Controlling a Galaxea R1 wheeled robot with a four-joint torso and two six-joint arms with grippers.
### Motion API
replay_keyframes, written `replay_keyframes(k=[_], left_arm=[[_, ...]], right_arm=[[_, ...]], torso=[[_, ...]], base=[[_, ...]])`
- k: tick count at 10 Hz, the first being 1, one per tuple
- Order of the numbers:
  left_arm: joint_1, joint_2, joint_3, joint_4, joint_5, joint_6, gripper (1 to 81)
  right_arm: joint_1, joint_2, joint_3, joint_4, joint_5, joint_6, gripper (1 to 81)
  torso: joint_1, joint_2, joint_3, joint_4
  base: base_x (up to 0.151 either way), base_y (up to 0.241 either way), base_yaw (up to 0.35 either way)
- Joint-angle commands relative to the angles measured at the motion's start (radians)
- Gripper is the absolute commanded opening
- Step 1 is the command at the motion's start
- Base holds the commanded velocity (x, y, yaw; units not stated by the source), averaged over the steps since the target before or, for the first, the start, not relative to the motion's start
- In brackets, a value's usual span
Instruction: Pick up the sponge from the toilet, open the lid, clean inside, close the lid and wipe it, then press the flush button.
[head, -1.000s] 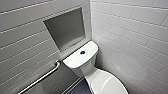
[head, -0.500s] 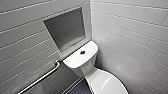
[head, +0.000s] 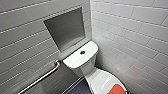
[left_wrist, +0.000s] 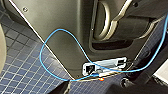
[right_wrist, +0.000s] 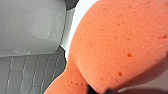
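The white toilet (head: 86, 66) stands in the corner with its lid (head: 100, 80) down. The round dark flush button (head: 82, 52) sits in the middle of the flat tank top. The red-orange sponge (head: 117, 88) lies against the lid's near part, at the lower edge of the head view. In the right wrist view the sponge (right_wrist: 120, 45) looms very close and looks pinched at its narrow middle, with my right gripper shut on it. White toilet ceramic (right_wrist: 32, 25) lies beyond it. My left gripper is open, away from the toilet.
A metal grab bar (head: 42, 77) slants along the left tiled wall below a flat metal panel. A tiled wall closes the right side. In the left wrist view, the robot's dark base and a blue cable (left_wrist: 50, 42) hang over dark blue floor tiles (left_wrist: 20, 65).
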Motion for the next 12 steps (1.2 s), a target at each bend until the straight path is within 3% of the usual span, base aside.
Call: replay_keyframes(k=[1, 6, 9, 11, 12], left_arm=[[0.005, -0.021, 0.001, -0.004, 0.088, 0.007, 81.1], [0.005, -0.021, 0.001, -0.005, 0.087, 0.007, 81.1], [0.005, -0.024, 0.001, -0.005, 0.087, 0.007, 81.1], [0.006, -0.028, 0.001, -0.008, 0.087, 0.007, 81.1], [0.009, -0.033, 0.001, -0.010, 0.087, 0.007, 81.1]], right_arm=[[0.376, 0.192, -0.440, -0.058, -0.461, -0.043, 1.0], [0.457, 0.508, -0.741, -0.090, -0.515, -0.043, 1.0], [0.439, 0.639, -0.812, -0.101, -0.517, -0.040, 1.0], [0.401, 0.642, -0.820, -0.093, -0.474, -0.034, 1.0], [0.375, 0.633, -0.826, -0.087, -0.396, -0.032, 1.0]], torso=[[0.000, 0.000, 0.000, 0.000], [0.000, 0.000, 0.000, 0.000], [0.000, 0.000, 0.000, 0.000], [0.000, 0.001, 0.000, 0.000], [0.000, 0.001, -0.001, 0.000]], base=[[0.000, 0.000, 0.000], [0.000, 0.000, 0.000], [0.000, 0.000, 0.000], [0.000, 0.000, 0.000], [0.000, 0.000, 0.000]])
